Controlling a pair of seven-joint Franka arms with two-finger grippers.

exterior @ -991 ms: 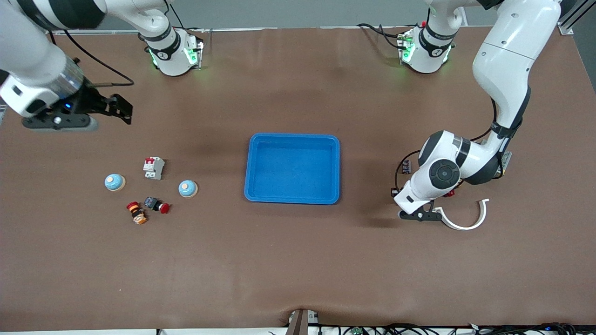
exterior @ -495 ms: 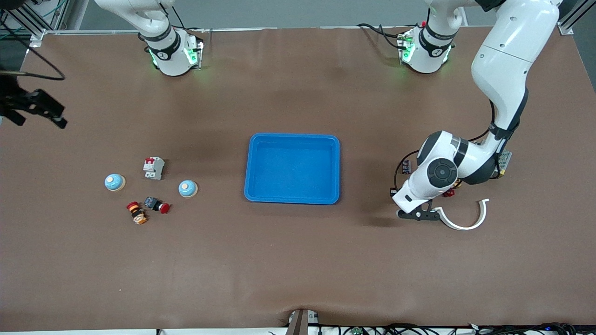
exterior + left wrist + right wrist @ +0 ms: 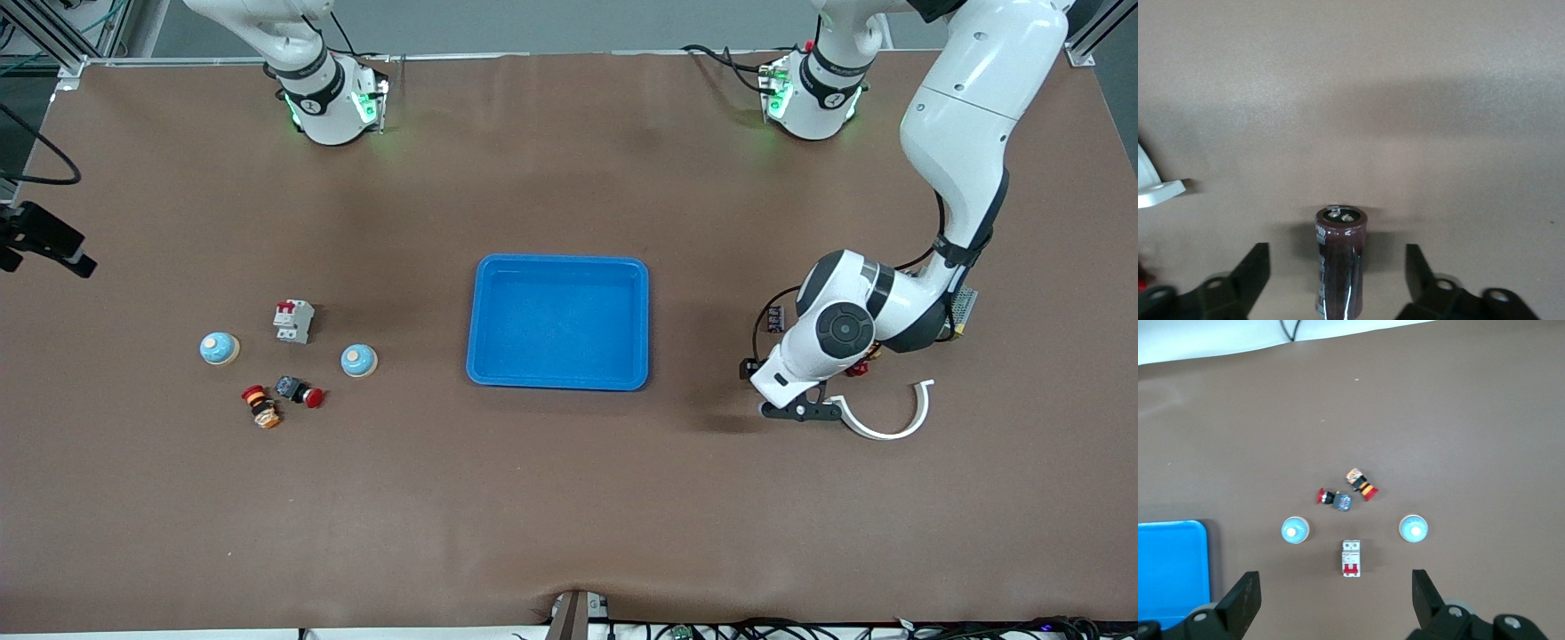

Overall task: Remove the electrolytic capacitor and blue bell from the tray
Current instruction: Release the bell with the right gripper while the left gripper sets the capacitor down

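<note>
Item: electrolytic capacitor (image 3: 1340, 267) (image 3: 889, 418), dark brown can, off the tray (image 3: 558, 323), on the table (image 3: 569, 498) toward the left arm's end, beside a white curved piece. Left gripper (image 3: 1338, 283) low over it, fingers apart either side, not touching. Likely light, rigid, smooth sleeve, prone to roll; best pinched mid-body across the can. Two blue bells (image 3: 359, 360) (image 3: 219, 348) also out, w/ breaker (image 3: 293, 320) & red buttons (image 3: 299, 391). Tray bare. Right gripper (image 3: 1331, 603) high over that group, fingers wide, nothing held, moving

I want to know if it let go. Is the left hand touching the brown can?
Apart. The left wrist view shows table on both sides between the open left hand and the capacitor lying on its side.
</note>
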